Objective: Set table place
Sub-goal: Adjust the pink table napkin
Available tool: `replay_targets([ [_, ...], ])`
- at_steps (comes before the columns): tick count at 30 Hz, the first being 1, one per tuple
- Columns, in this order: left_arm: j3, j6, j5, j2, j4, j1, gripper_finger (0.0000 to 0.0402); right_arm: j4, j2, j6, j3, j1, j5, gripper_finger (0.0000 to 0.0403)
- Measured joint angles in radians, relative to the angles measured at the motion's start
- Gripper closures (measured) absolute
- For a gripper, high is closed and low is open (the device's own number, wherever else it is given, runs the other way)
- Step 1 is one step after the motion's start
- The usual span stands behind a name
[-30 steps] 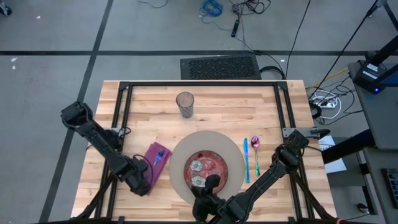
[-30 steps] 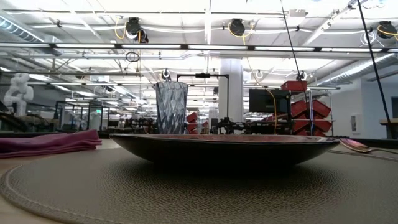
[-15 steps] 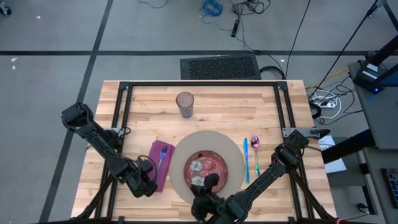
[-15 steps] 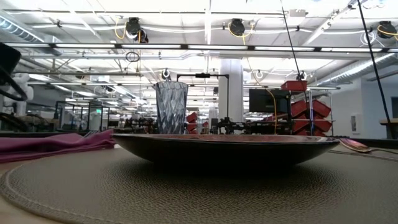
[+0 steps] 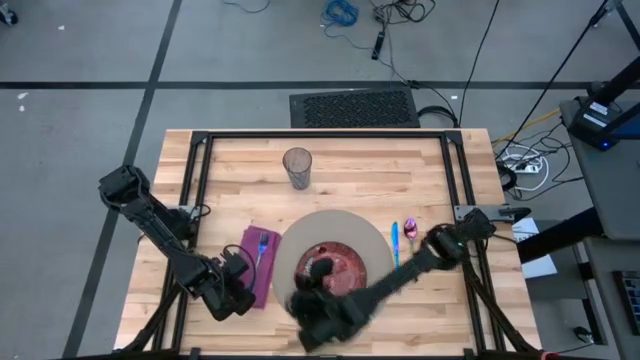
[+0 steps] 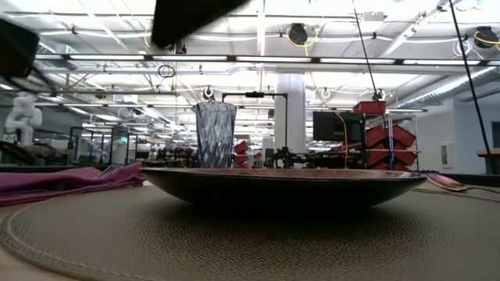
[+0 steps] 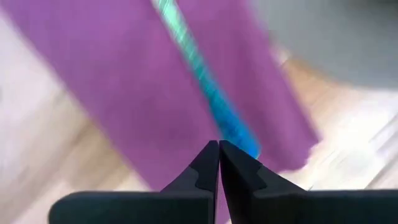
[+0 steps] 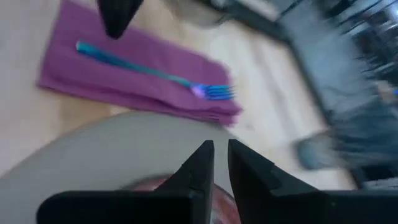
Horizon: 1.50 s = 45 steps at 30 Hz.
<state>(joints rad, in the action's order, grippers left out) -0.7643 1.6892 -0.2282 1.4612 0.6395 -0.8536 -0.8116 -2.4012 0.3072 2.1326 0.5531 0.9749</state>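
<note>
A round grey-tan mat (image 5: 330,225) lies in the middle of the table and carries a red patterned plate (image 5: 352,262). To its left a purple napkin (image 5: 250,262) lies flat with a blue fork (image 8: 149,71) lengthwise on top. My left gripper (image 7: 219,146) hovers shut just above the napkin's near end, over the fork's handle. My right gripper (image 8: 216,149) is shut with nothing between its fingers. It hangs over the plate's near left part and points toward the napkin. A clear glass (image 5: 297,168) stands beyond the mat.
A blue knife (image 5: 395,240) and a pink spoon (image 5: 410,230) lie right of the mat, their near ends under my right arm. A black frame (image 5: 320,137) runs along the table's far side and down both sides. Bare wood lies left of the napkin.
My right gripper has swung from the table's near edge toward the left, out over the plate, and has sunk a little. My left gripper has turned at the wrist and risen slightly off the napkin's near end. The fork's tines now show on the napkin in the low view.
</note>
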Motion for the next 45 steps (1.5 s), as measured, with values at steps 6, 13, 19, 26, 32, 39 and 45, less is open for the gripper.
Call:
replay_targets([
  [6, -0.023, -0.055, -0.325, 0.0, -0.006, -0.038, 0.0401, 0.185, -0.097, -0.216, -0.001, -0.145, -0.187, 0.0369],
  [13, -0.023, -0.057, -0.508, 0.003, -0.009, -0.084, 0.0401, 0.244, -0.106, -0.258, 0.0, -0.25, -0.275, 0.0369],
  [19, -0.023, -0.104, -0.616, 0.003, -0.049, -0.106, 0.0401, 0.307, -0.105, -0.236, 0.0, -0.316, -0.557, 0.0369],
  [26, -0.023, -0.203, -0.69, 0.003, -0.131, -0.112, 0.0401, 0.295, -0.105, -0.223, 0.0, -0.356, -0.596, 0.0369],
  [32, -0.023, -0.259, -0.717, 0.003, -0.175, -0.112, 0.0401, 0.263, -0.123, -0.203, 0.0, -0.376, -0.643, 0.0369],
  [39, -0.023, -0.36, -0.714, 0.004, -0.256, -0.116, 0.0401, 0.264, -0.145, -0.187, 0.001, -0.407, -0.696, 0.0369],
  [45, -0.023, -0.468, -0.711, 0.004, -0.349, -0.116, 0.0401, 0.289, -0.157, -0.188, 0.002, -0.417, -0.719, 0.0369],
])
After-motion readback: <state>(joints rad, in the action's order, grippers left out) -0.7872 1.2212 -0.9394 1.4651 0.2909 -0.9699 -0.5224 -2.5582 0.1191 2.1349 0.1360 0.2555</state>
